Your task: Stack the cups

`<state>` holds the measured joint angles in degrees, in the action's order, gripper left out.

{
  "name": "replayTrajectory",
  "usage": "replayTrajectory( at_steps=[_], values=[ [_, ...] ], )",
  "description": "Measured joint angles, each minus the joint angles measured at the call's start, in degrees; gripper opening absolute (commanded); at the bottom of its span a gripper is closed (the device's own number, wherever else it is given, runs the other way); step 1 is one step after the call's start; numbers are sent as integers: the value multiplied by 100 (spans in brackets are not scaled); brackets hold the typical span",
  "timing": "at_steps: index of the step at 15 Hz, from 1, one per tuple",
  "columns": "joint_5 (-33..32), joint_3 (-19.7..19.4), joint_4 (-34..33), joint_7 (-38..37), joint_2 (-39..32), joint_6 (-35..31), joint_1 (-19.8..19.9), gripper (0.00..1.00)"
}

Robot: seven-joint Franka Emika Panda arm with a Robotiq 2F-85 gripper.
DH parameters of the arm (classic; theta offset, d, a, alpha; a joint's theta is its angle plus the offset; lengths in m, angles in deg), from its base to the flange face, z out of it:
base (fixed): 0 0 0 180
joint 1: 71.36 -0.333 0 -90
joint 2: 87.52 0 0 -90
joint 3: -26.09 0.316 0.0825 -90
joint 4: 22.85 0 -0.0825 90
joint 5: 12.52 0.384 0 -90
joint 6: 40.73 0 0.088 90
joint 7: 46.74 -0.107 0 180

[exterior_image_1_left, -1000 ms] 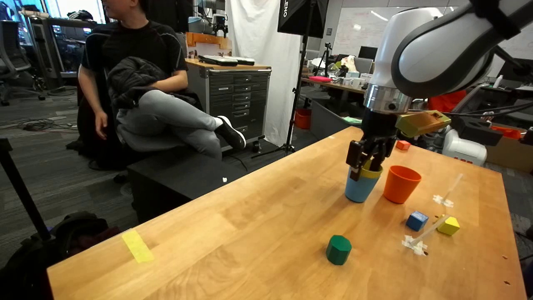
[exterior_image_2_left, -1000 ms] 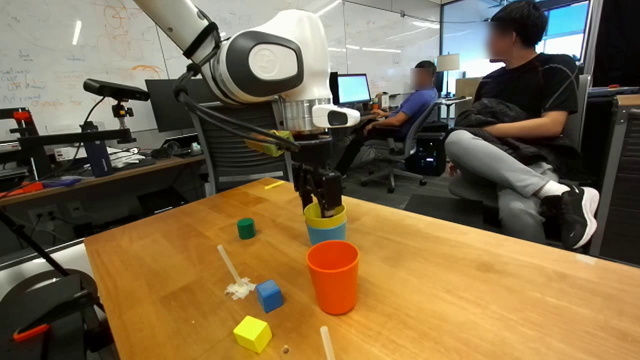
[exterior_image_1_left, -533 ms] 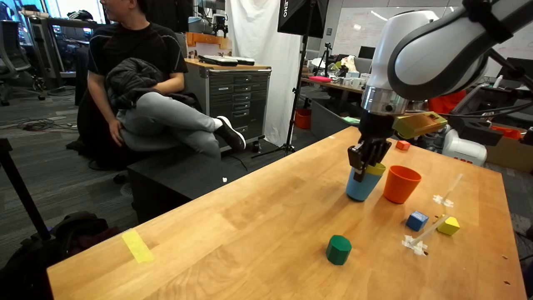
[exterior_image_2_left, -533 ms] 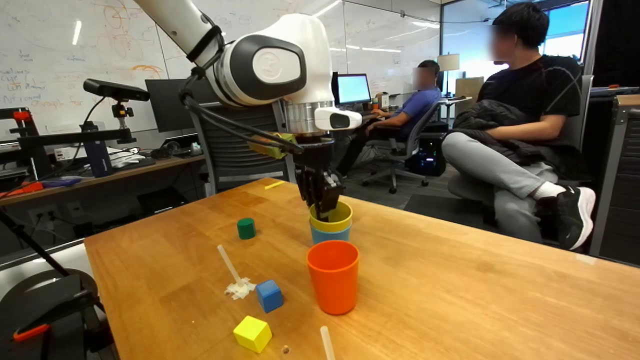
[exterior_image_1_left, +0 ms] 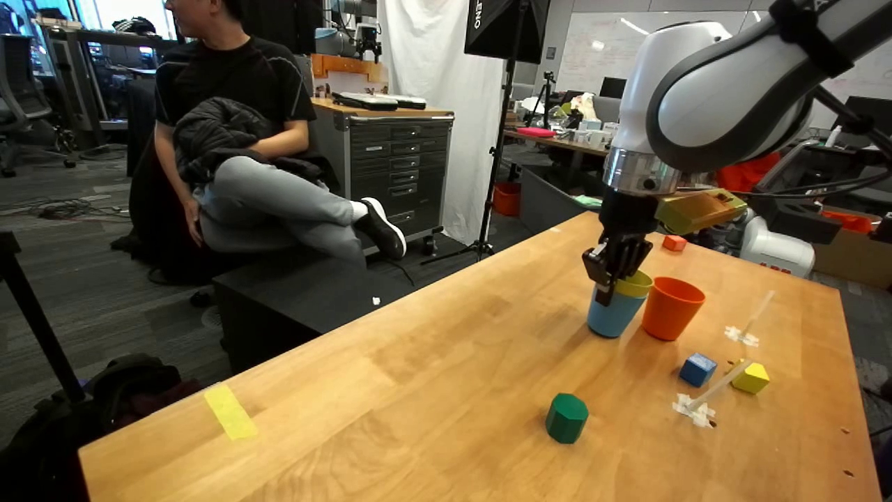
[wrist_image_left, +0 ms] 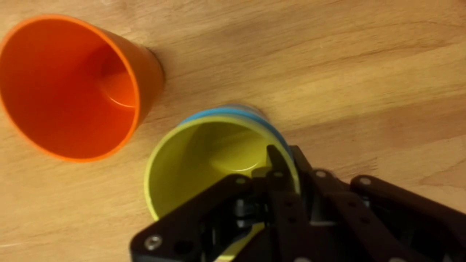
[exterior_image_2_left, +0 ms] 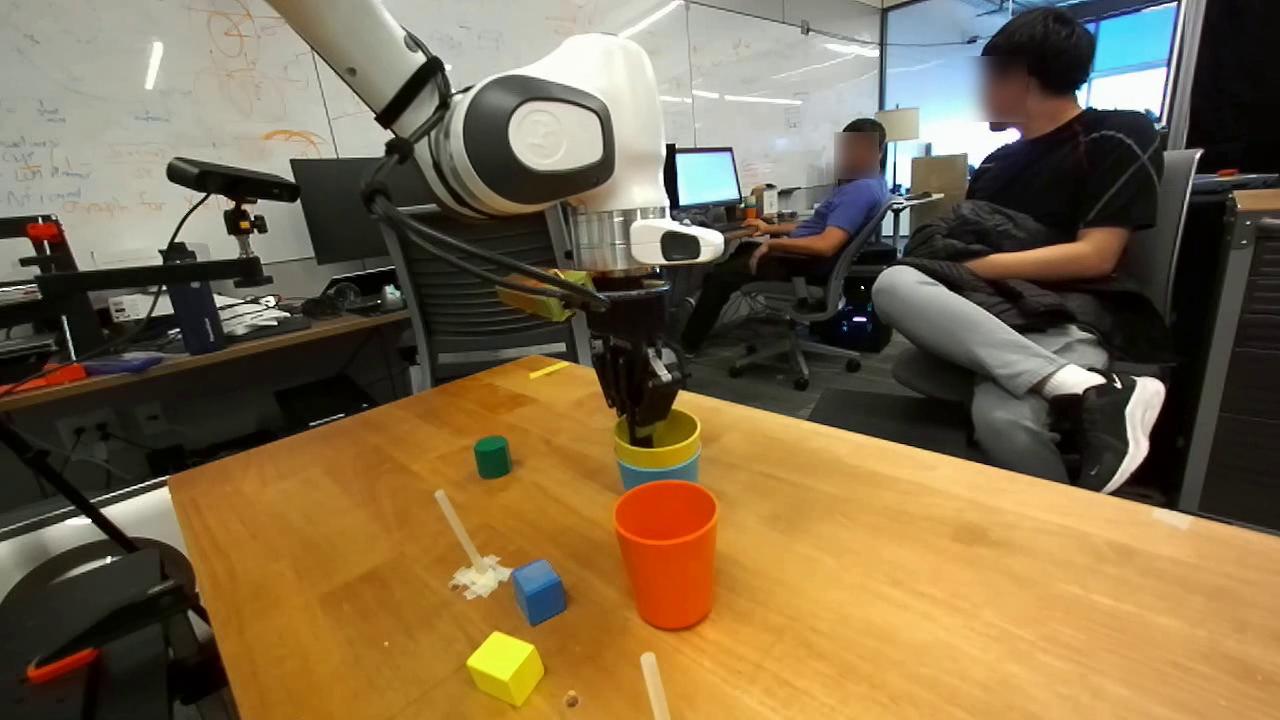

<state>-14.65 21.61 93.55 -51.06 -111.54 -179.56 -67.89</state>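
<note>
"Jaws nearly together, then?"

"Nearly, with two cup walls pinched between them: one jaw inside the yellow cup point(wrist_image_left: 189, 163), its mate outside the blue cup point(exterior_image_1_left: 614, 318)."

"And underneath?"

"Pale wooden desk point(exterior_image_1_left: 432, 390), smooth and streaked with grain."

"The cups themselves?"

"Plain plastic, tapered, round-mouthed. Yellow sits nested in blue, its rim showing above; the orange-red cup point(exterior_image_2_left: 668, 572) stands upright just beside the pair, with a strip of wood between them in the wrist view."

"Smaller pieces?"

"Green faceted block point(exterior_image_1_left: 566, 418), yellow block point(exterior_image_2_left: 505, 668) and blue cube point(exterior_image_2_left: 539, 592), seen in both exterior views."

"What differs from a second ago?"

"The jaws stood wider then. Now they have closed in on the walls, and the nested pair sits nearer the orange-red cup, which has kept its place."
</note>
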Motion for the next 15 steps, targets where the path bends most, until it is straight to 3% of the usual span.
replayTrajectory(
  at_steps=[7,15],
  values=[
    [-388,-135,-267,-255,106,434,-33,2],
    [-424,-169,-129,-194,1188,923,-8,2]
  ],
)
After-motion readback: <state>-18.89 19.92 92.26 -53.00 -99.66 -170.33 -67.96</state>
